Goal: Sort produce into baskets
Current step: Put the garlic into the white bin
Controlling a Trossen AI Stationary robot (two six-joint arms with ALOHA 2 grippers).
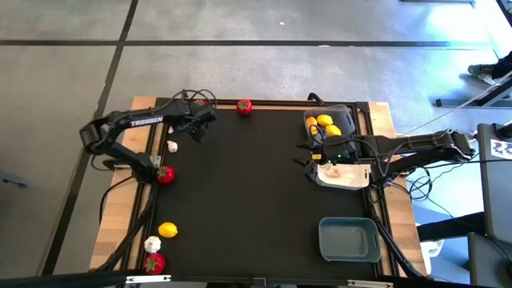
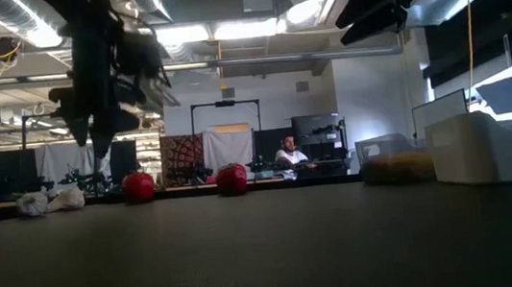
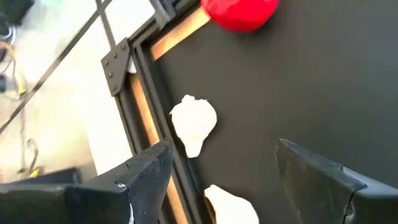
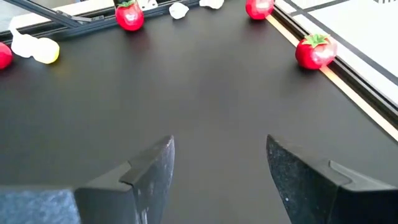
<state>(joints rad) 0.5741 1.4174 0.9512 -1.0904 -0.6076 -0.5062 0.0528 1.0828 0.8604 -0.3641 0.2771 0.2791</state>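
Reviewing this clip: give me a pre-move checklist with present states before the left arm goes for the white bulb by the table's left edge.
1. Left hand open and empty: ok.
2. White bulb lies free on the mat, ahead of the fingers: ok.
3. Second white bulb close beside it, risk of a double pick: not ok.
4. White basket unobstructed: not ok, right hand hovers at its edge.
5. Right hand empty: ok.

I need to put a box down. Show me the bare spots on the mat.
Free: the mat's middle, between the left-edge produce and the baskets. Crowded: left edge, with garlic, red fruit and lemon; right edge, with three baskets.
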